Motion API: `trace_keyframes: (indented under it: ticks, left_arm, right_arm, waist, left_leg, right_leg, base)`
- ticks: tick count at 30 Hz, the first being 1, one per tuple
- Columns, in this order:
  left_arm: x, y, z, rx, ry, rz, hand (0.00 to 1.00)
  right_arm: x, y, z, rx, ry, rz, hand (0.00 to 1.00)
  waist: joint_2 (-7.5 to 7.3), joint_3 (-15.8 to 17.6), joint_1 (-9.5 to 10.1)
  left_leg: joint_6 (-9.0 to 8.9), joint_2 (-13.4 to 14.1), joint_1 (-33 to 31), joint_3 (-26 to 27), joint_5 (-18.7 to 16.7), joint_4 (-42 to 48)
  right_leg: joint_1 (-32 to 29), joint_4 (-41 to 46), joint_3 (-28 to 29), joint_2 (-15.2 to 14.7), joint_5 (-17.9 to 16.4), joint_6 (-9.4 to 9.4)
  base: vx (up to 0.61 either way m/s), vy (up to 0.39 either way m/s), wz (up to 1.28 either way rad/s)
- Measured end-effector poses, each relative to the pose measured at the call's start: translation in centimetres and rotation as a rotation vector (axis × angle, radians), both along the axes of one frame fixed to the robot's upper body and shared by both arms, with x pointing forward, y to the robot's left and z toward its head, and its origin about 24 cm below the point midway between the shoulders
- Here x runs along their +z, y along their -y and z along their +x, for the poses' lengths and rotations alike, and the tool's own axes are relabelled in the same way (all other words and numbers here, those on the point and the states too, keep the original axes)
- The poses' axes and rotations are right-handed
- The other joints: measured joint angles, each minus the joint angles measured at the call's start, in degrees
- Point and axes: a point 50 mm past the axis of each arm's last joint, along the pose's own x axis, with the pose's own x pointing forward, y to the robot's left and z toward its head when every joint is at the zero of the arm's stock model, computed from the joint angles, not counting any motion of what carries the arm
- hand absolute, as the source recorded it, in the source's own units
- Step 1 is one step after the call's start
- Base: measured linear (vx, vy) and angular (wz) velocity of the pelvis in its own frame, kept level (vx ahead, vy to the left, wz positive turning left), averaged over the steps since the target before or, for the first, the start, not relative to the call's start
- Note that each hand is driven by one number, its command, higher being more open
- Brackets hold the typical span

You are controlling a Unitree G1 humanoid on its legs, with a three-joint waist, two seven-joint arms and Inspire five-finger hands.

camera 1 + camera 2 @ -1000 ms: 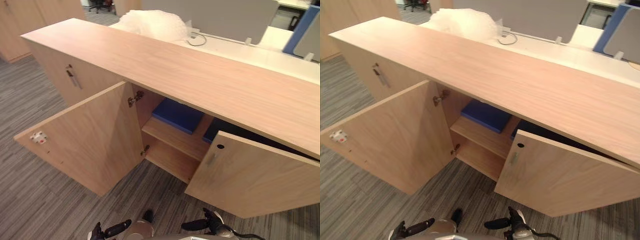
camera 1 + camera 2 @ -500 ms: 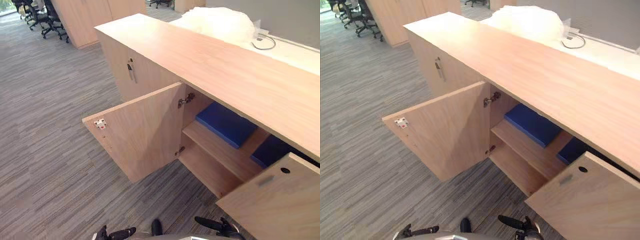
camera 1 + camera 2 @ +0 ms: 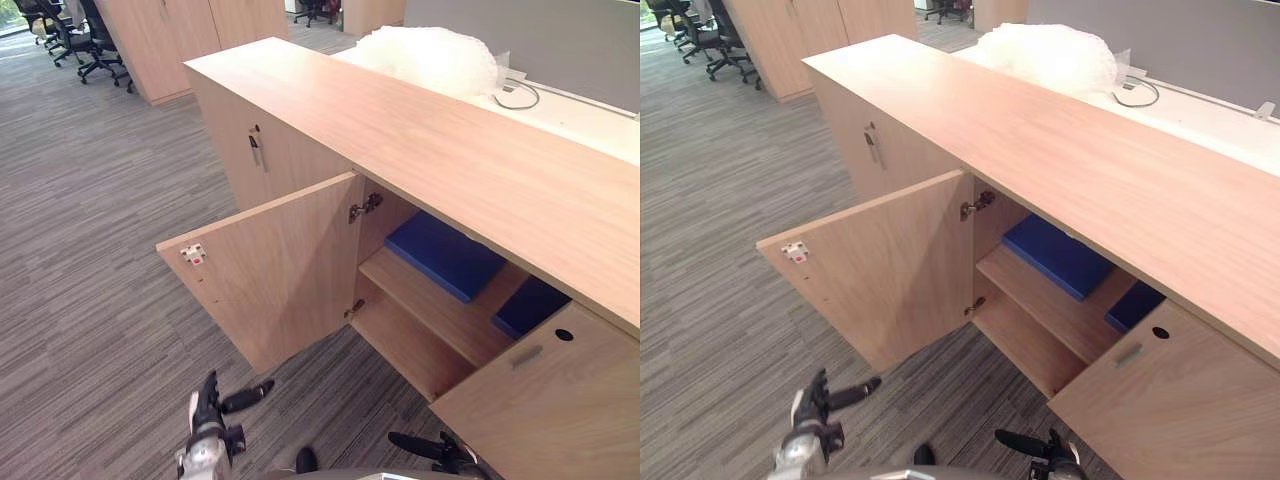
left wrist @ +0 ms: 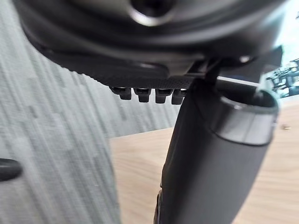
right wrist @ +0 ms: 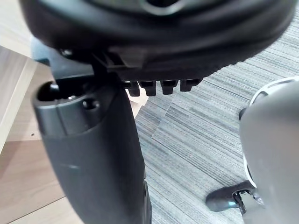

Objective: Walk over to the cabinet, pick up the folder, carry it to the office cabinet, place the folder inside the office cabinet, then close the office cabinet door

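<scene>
The left robot hand hangs low over the grey carpet floor. Its fingers are relaxed and apart from the thumb, with nothing between them. The right robot hand hangs low on the other side, fingers loose beside its thumb, also empty.

Ahead of both robot hands stands the long wooden office cabinet with 2 doors swung open. The left door juts out just ahead of the left robot hand, near it but not touching. A small white catch sits by its free edge, and 2 metal hinges join it to the cabinet. The right door stands ahead of the right robot hand, towards its outer side, with a round hole near its top edge.

The blue folder lies flat on the upper shelf inside the cabinet, ahead of and above the right robot hand, well apart from it. A darker blue folder lies on the same shelf beside it, partly hidden by the right door.

Far ahead of the left robot hand, a closed cabinet door carries a metal handle. Behind the cabinet a white bench holds a heap of clear bubble wrap and a looped cable. Office chairs stand far off, beyond the left robot hand's outer side.
</scene>
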Motion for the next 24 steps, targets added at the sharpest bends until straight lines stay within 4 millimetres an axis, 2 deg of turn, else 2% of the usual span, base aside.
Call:
trace_keyframes:
  ticks: [1,3,4,9,10,11,12,13,14,15,16,19,21,24]
  left_arm:
    - [1.2,-0.6,1.4,0.033,0.060,0.013,1.00]
    - [2.0,-1.3,2.3,0.054,0.099,0.027,1.00]
    - [2.8,-2.2,3.1,0.067,0.124,0.058,1.00]
    - [4.9,-4.6,4.8,0.089,0.178,0.132,1.00]
    - [5.0,-4.8,4.9,0.092,0.181,0.136,1.00]
    - [5.3,-5.2,5.0,0.116,0.190,0.138,1.00]
    - [5.6,-5.9,5.0,0.155,0.204,0.140,1.00]
    - [5.8,-6.4,5.1,0.181,0.209,0.140,1.00]
    - [6.1,-6.9,5.2,0.208,0.214,0.139,1.00]
    - [6.1,-7.3,5.1,0.225,0.203,0.139,1.00]
    - [5.8,-7.3,4.8,0.227,0.187,0.136,1.00]
    - [5.8,-7.9,4.5,0.268,0.169,0.143,1.00]
    - [6.0,-8.4,4.4,0.275,0.166,0.162,1.00]
    - [6.6,-9.1,4.5,0.260,0.166,0.200,1.00]
  right_arm:
    - [0.0,0.1,0.0,0.001,-0.001,-0.002,1.00]
    - [0.0,0.2,0.0,0.001,-0.001,-0.003,1.00]
    - [0.0,0.3,0.0,0.000,-0.003,-0.003,1.00]
    - [0.0,0.7,-0.4,-0.003,-0.009,-0.006,1.00]
    - [0.1,0.9,-0.5,-0.005,-0.010,-0.009,1.00]
    - [0.2,1.3,-0.4,-0.003,-0.004,-0.018,1.00]
    - [0.2,1.4,-0.3,0.002,0.005,-0.017,1.00]
    - [0.2,1.3,-0.4,0.003,0.003,-0.016,1.00]
    - [0.1,1.3,-0.9,0.001,-0.009,-0.014,1.00]
    - [-0.1,1.4,-1.7,-0.017,-0.030,-0.010,1.00]
    - [-0.1,2.2,-2.6,-0.027,-0.054,-0.028,1.00]
    - [-0.1,3.5,-4.6,-0.045,-0.111,-0.054,1.00]
    - [-0.2,3.5,-5.7,-0.045,-0.140,-0.055,1.00]
    - [-0.3,3.3,-5.8,-0.048,-0.140,-0.049,1.00]
  waist:
    - [0.05,-0.04,-0.01]
    - [0.15,-0.13,-0.03]
    - [0.19,-0.25,-0.06]
    - [0.40,-0.59,-0.18]
    - [0.78,-0.87,-0.22]
    - [2.46,-1.01,-0.29]
    - [2.80,-1.01,-0.52]
    - [2.46,-1.21,-0.54]
    - [1.35,-1.82,-0.39]
    - [0.82,-2.61,-0.97]
    - [2.25,-3.14,-0.77]
    - [4.78,-3.54,-0.77]
    - [4.96,-3.68,-0.76]
    - [4.19,-3.79,-0.68]
  left_leg:
    - [-0.18,0.17,0.00,0.23,-0.13,0.00]
    - [-0.35,0.41,0.08,0.48,-0.26,0.01]
    - [-0.35,0.76,0.38,0.95,-0.29,0.03]
    - [-0.63,2.81,1.54,1.21,-0.53,0.39]
    - [-0.63,3.65,1.58,1.06,-0.53,0.40]
    - [-0.66,5.88,1.59,1.09,-0.52,0.41]
    - [-0.70,7.28,2.04,1.28,-0.50,0.41]
    - [-1.04,7.38,2.20,1.34,-0.49,0.40]
    - [-2.80,6.89,2.27,1.59,-0.74,0.39]
    - [-4.14,6.87,2.52,1.02,-0.84,0.37]
    - [-4.24,7.74,2.65,1.39,-0.78,0.36]
    - [-5.49,9.58,2.67,2.25,-0.81,0.10]
    - [-6.29,10.30,2.75,2.39,-0.83,0.12]
    - [-6.55,10.61,2.69,2.76,-0.80,0.36]
  right_leg:
    - [0.01,-0.25,0.16,0.19,0.11,-0.19]
    - [-0.02,-0.33,0.31,0.34,0.25,-0.40]
    - [0.00,-0.31,0.61,0.57,0.43,-0.67]
    - [-0.53,2.15,2.02,2.36,1.69,-2.53]
    - [-1.45,3.80,2.44,2.88,1.92,-2.88]
    - [-4.05,6.30,3.84,3.89,-0.58,-2.98]
    - [-4.14,0.02,4.39,4.97,-3.05,-3.11]
    - [-4.13,-3.98,4.39,4.98,-2.18,-3.03]
    - [-5.16,-7.86,4.65,4.27,3.67,-2.89]
    - [-5.17,-7.08,4.99,3.84,2.58,-0.83]
    - [-5.42,-6.89,5.31,4.73,2.52,-1.17]
    - [-5.70,-6.98,6.23,6.55,2.35,-1.75]
    - [-5.73,-6.95,6.45,7.27,2.42,-1.85]
    - [-6.09,-6.85,7.07,7.54,2.59,-2.14]
  base:
    - [0.03,-0.014,-0.08]
    - [0.04,-0.012,-0.11]
    - [0.05,-0.012,-0.15]
    - [0.08,-0.032,-0.04]
    - [0.10,-0.085,-0.08]
    - [0.06,-0.085,-0.19]
    - [0.03,-0.079,-0.19]
    - [-0.01,-0.092,-0.12]
    - [-0.01,-0.136,0.12]
    - [0.01,-0.186,0.05]
    - [0.02,-0.170,0.05]
    - [0.01,-0.177,-0.16]
    - [0.00,-0.107,-0.10]
    - [0.00,-0.031,-0.08]
